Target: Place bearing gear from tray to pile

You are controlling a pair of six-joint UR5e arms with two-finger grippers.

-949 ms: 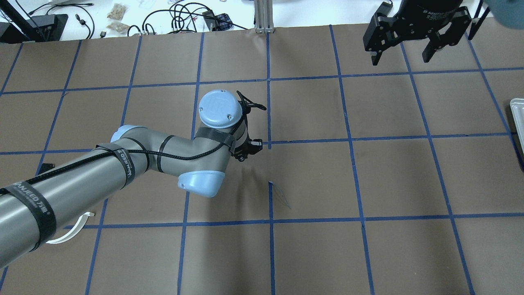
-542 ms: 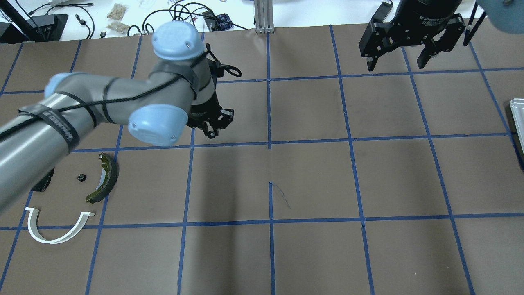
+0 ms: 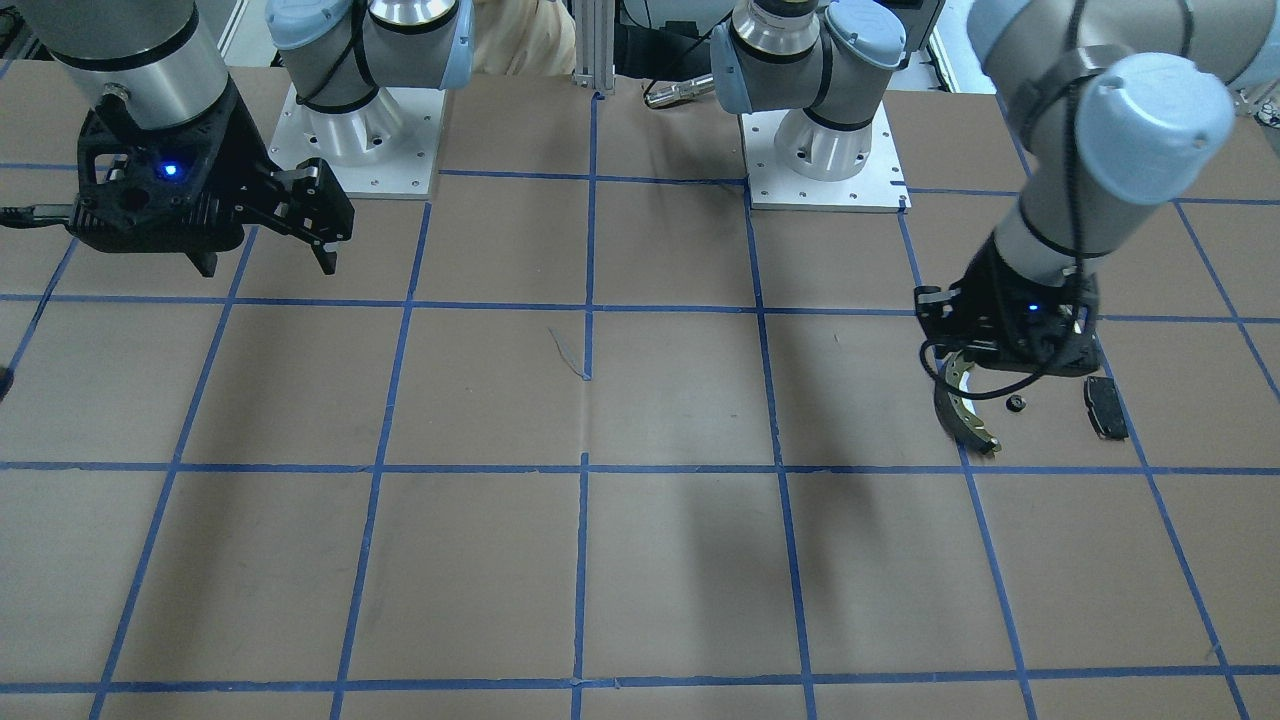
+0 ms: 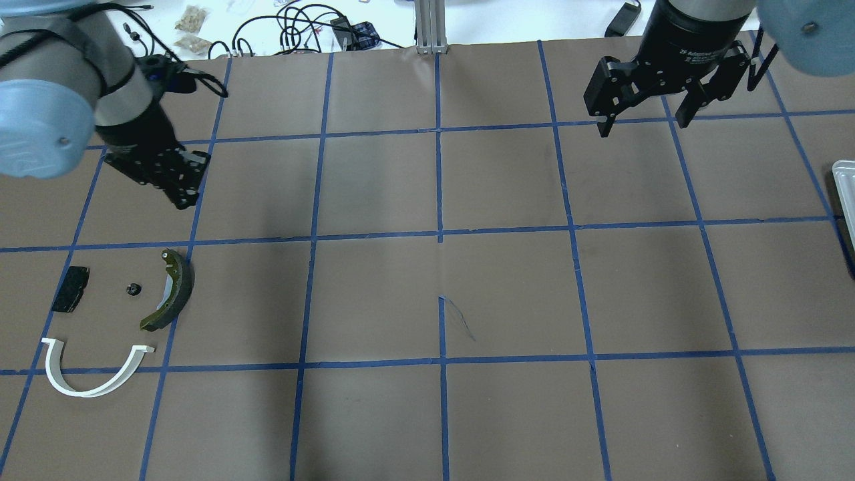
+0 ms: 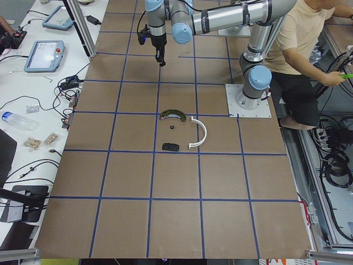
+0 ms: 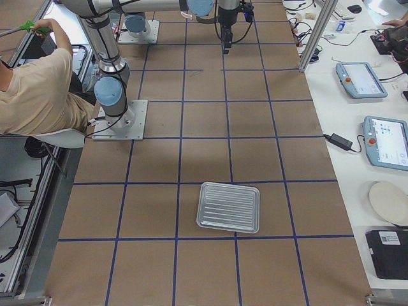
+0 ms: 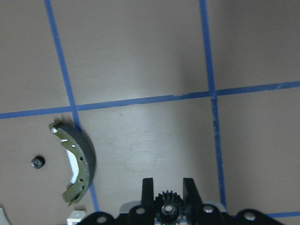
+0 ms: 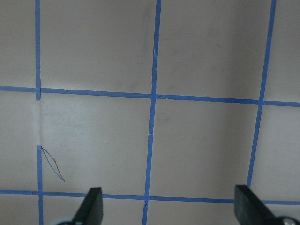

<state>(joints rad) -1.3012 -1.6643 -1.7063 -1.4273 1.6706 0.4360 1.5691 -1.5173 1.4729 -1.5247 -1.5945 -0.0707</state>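
My left gripper [image 7: 165, 186] is shut on a small black toothed bearing gear [image 7: 165, 202]. In the overhead view it [image 4: 182, 195] hangs over the table just beyond the pile. The pile holds a dark curved brake shoe [image 4: 170, 290], a black rectangular pad [image 4: 70, 288], a white half-ring [image 4: 93, 374] and a tiny black part [image 4: 133, 288]. The brake shoe [image 7: 77, 164] lies left of the gripper in the left wrist view. My right gripper [image 4: 644, 120] is open and empty at the far right. The metal tray [image 6: 229, 207] looks empty.
The tray's edge [image 4: 845, 194] shows at the overhead view's right border. Cables and small items [image 4: 300, 27] lie beyond the table's far edge. A person [image 5: 309, 49] sits by the robot's base. Blue tape lines grid the brown table.
My left arm has swung from the table's middle to the far left, with the gripper still shut. It has uncovered the pile. My right gripper has shifted slightly nearer.
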